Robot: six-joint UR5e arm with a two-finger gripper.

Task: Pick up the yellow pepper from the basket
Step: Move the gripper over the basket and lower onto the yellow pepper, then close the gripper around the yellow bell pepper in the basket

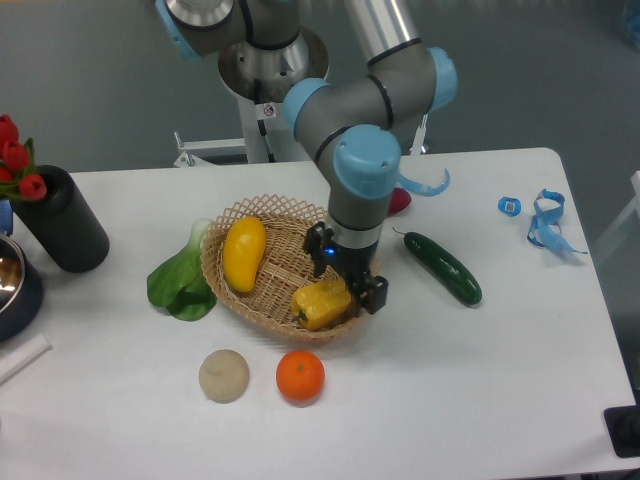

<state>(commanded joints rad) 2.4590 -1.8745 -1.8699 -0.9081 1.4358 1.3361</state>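
Since the yellow pepper is still below the open claw, the basket rim (openwork wicker) could be snagged.

grey tubular arm with pale blue joint caps, a white pedestal base, and a black gripper showing a small blue light
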